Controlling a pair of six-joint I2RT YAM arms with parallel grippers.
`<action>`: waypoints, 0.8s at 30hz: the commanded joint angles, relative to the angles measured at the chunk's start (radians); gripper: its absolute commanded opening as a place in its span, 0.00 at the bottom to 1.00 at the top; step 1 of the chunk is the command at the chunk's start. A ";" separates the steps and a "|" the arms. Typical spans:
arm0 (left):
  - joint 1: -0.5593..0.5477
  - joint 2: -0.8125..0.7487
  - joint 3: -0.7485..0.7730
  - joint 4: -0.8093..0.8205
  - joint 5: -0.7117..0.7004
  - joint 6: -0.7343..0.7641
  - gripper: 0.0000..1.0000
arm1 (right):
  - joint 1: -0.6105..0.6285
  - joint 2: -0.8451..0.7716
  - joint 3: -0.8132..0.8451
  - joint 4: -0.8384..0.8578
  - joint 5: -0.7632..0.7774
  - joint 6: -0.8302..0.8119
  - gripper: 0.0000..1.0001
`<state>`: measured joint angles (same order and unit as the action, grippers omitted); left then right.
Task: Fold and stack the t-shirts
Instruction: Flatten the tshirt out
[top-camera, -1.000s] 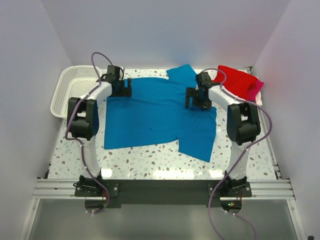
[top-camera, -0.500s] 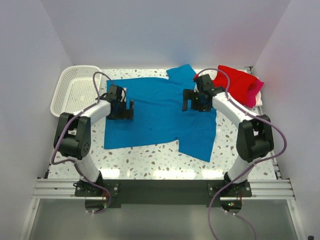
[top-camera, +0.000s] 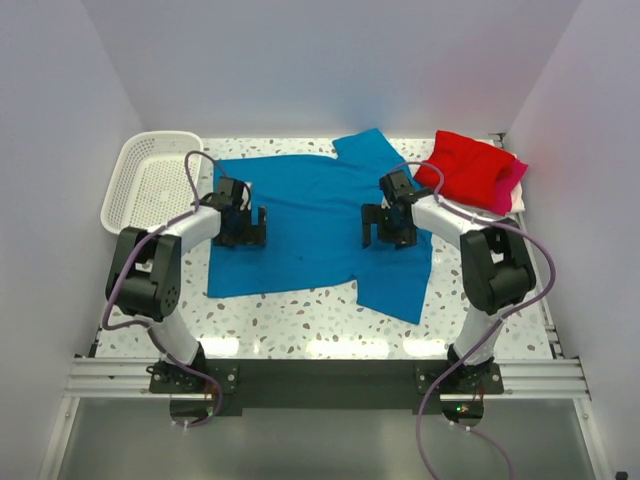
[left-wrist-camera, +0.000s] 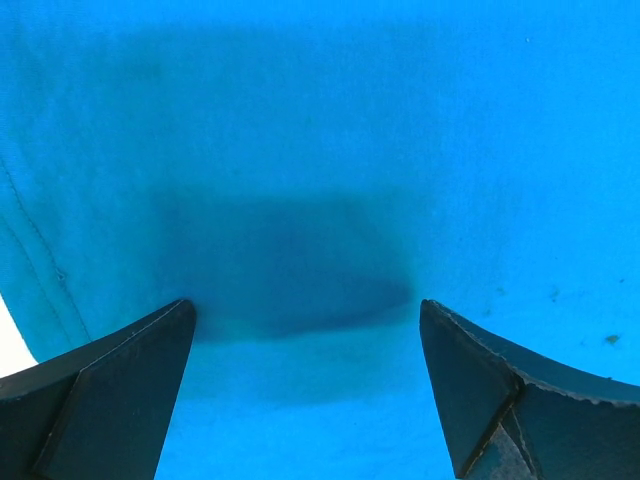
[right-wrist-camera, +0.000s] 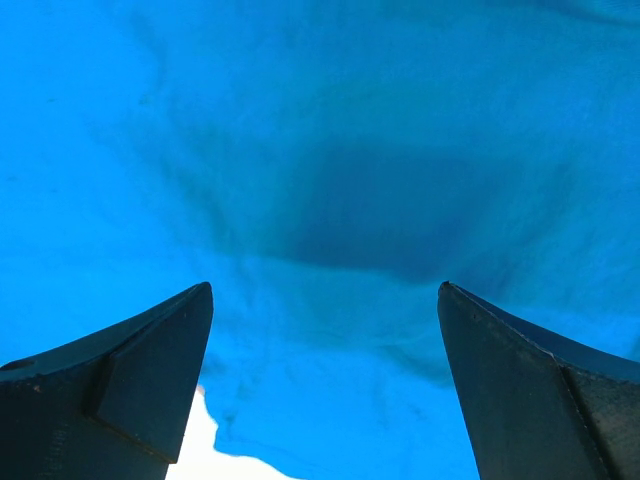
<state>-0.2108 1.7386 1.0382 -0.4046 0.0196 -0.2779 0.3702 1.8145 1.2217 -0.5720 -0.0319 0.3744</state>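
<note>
The bright blue t-shirt (top-camera: 310, 225) lies spread flat across the middle of the table. It fills the left wrist view (left-wrist-camera: 320, 150) and the right wrist view (right-wrist-camera: 320, 130). My left gripper (top-camera: 243, 228) is open and empty just above the shirt's left side (left-wrist-camera: 305, 320). My right gripper (top-camera: 389, 225) is open and empty above the shirt's right side (right-wrist-camera: 325, 300), near a hem edge. The red t-shirt (top-camera: 468, 166) lies bunched at the back right on top of the magenta-pink t-shirt (top-camera: 514, 181), of which only an edge shows.
A white mesh basket (top-camera: 150, 180) stands at the back left corner. The speckled tabletop (top-camera: 300, 322) shows along the front. White walls close in on three sides. A strip of white table shows under the shirt's edge in the right wrist view (right-wrist-camera: 215, 455).
Both grippers have moved from the shirt's far edge toward the front, over its body, and turned. The left one went straight toward the front. The shirt has not moved.
</note>
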 joint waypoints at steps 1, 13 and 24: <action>0.004 0.068 -0.001 0.041 0.003 -0.020 1.00 | 0.001 0.035 0.005 0.026 0.052 -0.005 0.98; 0.002 0.217 0.137 0.037 -0.018 0.019 1.00 | 0.001 0.229 0.153 -0.044 0.109 -0.002 0.98; 0.002 0.198 0.296 -0.033 -0.070 0.023 1.00 | -0.004 0.252 0.289 -0.088 0.092 -0.019 0.98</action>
<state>-0.2108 1.9564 1.3090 -0.3836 -0.0315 -0.2543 0.3721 2.0537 1.4933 -0.6559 0.1066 0.3649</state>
